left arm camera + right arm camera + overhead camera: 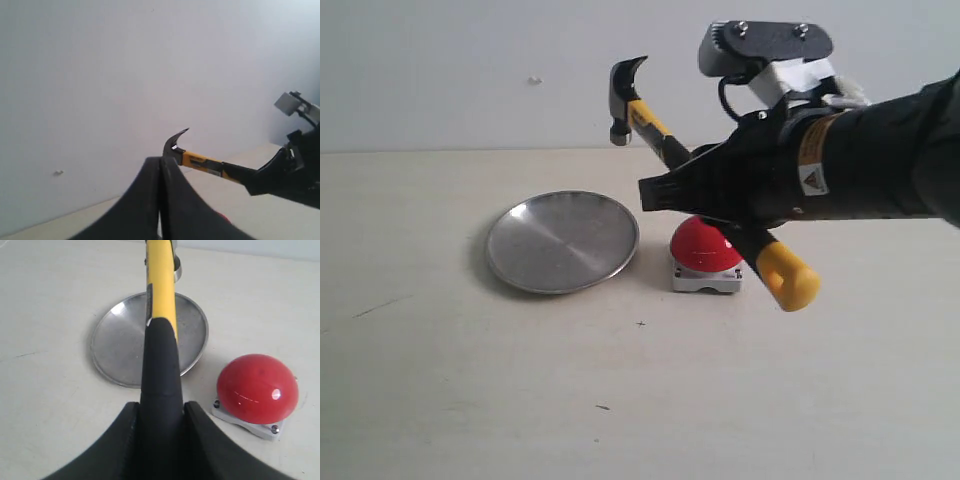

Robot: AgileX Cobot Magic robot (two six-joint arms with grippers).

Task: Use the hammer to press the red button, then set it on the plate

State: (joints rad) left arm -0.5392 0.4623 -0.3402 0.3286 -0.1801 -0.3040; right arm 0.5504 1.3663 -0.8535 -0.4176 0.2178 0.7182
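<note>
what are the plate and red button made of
The round silver plate looks like brushed metal: streaky grey sheen. The red dome button looks like glossy plastic, given its sharp white highlights; its pale square base could be plastic or painted metal.

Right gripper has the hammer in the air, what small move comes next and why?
Probably shift the hammer until its head is over the red button: the right gripper clamps the handle, but the head sits high on the plate side, clear of the dome.
</note>
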